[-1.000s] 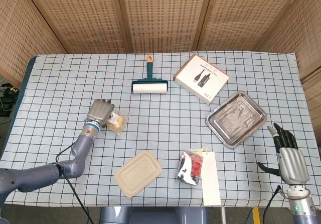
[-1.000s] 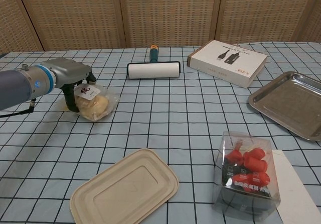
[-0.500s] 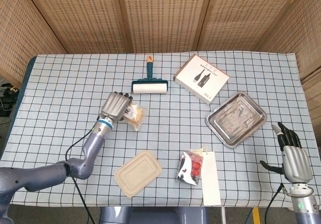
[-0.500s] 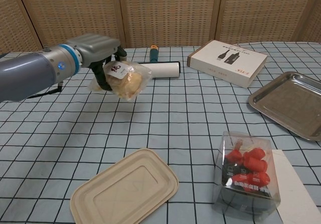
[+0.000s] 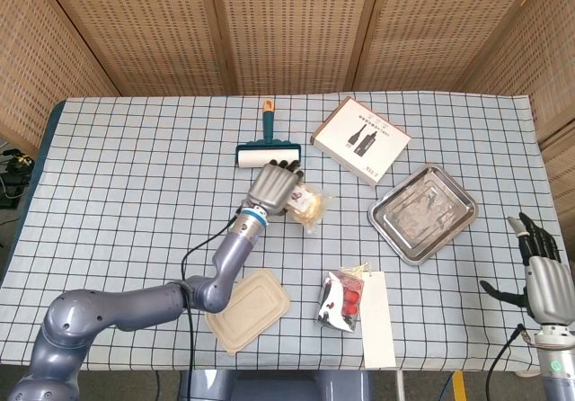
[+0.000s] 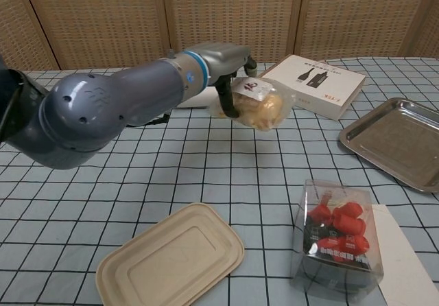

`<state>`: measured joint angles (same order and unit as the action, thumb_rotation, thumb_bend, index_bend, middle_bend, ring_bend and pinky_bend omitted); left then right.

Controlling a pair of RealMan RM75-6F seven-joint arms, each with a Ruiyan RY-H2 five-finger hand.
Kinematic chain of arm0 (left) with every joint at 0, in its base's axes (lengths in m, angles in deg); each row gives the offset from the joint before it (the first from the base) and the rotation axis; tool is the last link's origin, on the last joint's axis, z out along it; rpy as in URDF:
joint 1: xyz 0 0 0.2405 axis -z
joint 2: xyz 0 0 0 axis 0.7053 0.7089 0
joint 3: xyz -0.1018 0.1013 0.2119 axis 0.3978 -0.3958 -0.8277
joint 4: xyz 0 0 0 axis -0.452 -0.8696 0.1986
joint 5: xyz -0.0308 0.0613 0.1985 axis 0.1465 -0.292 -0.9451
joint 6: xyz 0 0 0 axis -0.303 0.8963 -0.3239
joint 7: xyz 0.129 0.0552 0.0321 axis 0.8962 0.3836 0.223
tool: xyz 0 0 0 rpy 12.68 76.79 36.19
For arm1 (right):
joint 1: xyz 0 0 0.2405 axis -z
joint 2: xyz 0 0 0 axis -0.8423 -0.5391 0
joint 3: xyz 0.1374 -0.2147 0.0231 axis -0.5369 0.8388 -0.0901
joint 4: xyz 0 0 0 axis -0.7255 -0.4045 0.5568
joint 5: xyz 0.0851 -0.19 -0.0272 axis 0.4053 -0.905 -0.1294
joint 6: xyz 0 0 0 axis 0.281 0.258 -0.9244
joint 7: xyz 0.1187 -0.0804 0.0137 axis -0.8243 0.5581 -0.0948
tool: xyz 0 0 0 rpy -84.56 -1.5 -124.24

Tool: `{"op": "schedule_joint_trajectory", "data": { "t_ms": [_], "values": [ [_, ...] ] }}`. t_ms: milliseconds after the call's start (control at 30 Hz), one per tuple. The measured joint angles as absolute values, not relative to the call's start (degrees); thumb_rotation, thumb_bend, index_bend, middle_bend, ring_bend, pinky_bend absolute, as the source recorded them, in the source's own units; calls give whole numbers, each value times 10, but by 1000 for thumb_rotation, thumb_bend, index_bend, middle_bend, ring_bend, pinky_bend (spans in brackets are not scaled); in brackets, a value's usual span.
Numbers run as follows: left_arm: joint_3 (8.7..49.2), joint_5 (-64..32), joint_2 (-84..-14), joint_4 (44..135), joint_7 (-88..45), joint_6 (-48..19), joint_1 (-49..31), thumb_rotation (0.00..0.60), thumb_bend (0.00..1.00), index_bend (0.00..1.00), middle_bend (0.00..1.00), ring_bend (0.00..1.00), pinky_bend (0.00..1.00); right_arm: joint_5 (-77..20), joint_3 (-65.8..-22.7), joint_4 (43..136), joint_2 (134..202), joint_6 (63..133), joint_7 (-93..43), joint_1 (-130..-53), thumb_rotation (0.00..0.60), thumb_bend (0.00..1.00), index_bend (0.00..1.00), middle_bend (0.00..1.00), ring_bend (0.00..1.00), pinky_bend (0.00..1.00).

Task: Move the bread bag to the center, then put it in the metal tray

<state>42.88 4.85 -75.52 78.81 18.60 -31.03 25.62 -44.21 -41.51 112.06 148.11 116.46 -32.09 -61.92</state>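
Left hand [image 5: 273, 186] grips bread bag [image 5: 306, 205] above checked tablecloth [image 5: 135, 176] before wicker screens [image 5: 287, 28]

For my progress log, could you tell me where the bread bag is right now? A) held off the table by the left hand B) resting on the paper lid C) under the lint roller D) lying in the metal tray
A: the left hand grips the bread bag above the cloth, well short of the metal tray.

lint roller [image 6: 195, 97] mostly hidden behind left arm in chest view | metal tray [image 6: 394, 141] cut by right edge, chest view | right hand [image 5: 545, 280] low at head-view corner, wrist cut off; absent from chest view | white card [image 6: 411, 265] runs off bottom edge
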Motion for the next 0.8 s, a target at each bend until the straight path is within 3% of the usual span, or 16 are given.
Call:
{"op": "schedule_joint_trajectory", "data": {
  "t_ms": [100, 400, 600, 800],
  "values": [
    [445, 69, -776, 767, 187, -325, 280, 600, 2, 0, 0, 0, 0, -441, -415, 1116, 1481, 1166, -326, -617, 600, 84, 0, 0, 0, 0],
    [443, 88, -752, 797, 196, -320, 281, 600, 0, 0, 0, 0, 0, -446, -411, 1115, 1486, 1165, -315, -618, 600, 84, 0, 0, 0, 0],
    [417, 53, -690, 893, 178, -276, 229, 600, 0, 0, 0, 0, 0, -451, -405, 1117, 1491, 1160, -295, -620, 600, 83, 0, 0, 0, 0],
    [343, -16, -555, 1071, 160, -179, 117, 600, 0, 0, 0, 0, 0, -450, -401, 1115, 1506, 1153, -264, -625, 600, 84, 0, 0, 0, 0]
  ]
}}
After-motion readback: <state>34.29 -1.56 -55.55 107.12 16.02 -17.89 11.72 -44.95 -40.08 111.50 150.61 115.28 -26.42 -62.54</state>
